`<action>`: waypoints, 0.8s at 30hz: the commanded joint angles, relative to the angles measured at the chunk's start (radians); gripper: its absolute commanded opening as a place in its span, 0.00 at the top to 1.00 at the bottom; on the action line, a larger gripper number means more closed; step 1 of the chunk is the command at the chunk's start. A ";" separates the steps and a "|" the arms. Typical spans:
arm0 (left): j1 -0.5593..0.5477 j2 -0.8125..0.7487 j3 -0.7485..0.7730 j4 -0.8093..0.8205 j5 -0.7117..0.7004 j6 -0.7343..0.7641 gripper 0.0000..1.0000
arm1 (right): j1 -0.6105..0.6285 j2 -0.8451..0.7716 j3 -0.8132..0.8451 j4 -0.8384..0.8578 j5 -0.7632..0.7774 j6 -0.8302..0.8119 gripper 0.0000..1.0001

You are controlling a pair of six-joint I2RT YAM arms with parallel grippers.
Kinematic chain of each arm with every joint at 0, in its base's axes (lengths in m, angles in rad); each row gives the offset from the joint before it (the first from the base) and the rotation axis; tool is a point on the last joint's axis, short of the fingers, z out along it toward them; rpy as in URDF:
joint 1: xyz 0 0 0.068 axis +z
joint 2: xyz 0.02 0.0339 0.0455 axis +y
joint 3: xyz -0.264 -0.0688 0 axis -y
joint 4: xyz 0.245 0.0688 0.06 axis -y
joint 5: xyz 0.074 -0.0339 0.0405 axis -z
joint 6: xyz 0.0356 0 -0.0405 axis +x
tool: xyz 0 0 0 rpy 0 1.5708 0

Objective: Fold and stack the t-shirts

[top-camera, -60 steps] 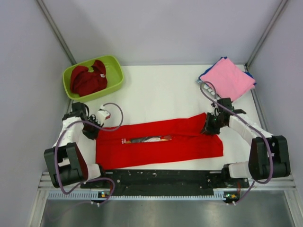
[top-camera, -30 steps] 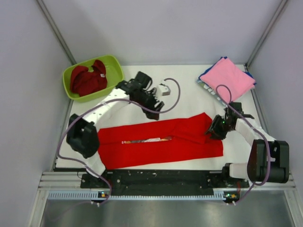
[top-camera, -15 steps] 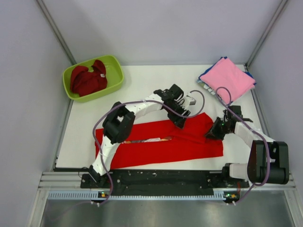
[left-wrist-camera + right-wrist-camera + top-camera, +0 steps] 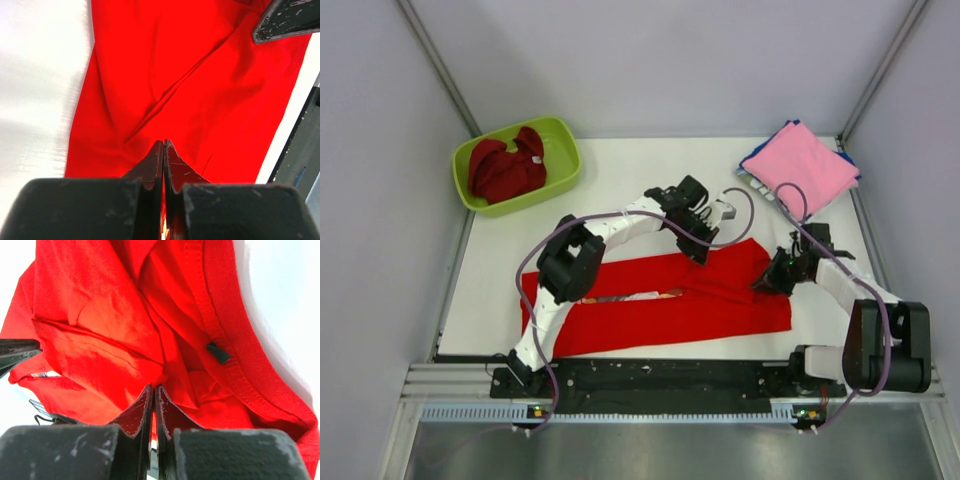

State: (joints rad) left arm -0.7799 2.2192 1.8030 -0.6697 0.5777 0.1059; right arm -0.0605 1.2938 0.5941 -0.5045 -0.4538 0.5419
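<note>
Red t-shirt [image 4: 650, 310] lies half-folded, your left gripper [image 4: 705, 255] empty just above it and right gripper [image 4: 763, 284] pinching its cloth, pink t-shirt [image 4: 803, 165] stacked beyond your right, darker t-shirt [image 4: 505, 172] waiting beyond your left.

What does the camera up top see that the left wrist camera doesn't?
Only the top view shows the lime-green tub with a dark red t-shirt in it, and the pink t-shirt at the far right corner. Only the left wrist view shows, close up, the left gripper shut above the cloth, with creases beyond its tips. Both show the bright red t-shirt lying on the white table.
</note>
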 commanded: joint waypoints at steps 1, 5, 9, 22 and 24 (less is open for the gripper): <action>-0.002 -0.027 0.010 0.002 -0.021 0.038 1.00 | 0.008 -0.054 0.026 -0.017 -0.020 -0.025 1.00; -0.002 -0.030 0.021 0.010 -0.139 0.022 0.68 | 0.008 -0.057 0.021 -0.019 -0.017 -0.026 1.00; -0.005 -0.004 0.039 0.007 -0.176 0.000 0.50 | 0.008 -0.059 0.021 -0.019 -0.016 -0.030 1.00; -0.033 0.054 0.050 -0.011 -0.107 0.020 0.54 | 0.008 -0.060 0.019 -0.019 -0.016 -0.036 1.00; -0.032 0.060 0.059 -0.014 -0.118 0.014 0.68 | 0.007 -0.060 0.019 -0.020 -0.016 -0.037 1.00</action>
State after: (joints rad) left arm -0.8059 2.2654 1.8168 -0.6815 0.4530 0.1196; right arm -0.0605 1.2610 0.5941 -0.5243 -0.4591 0.5167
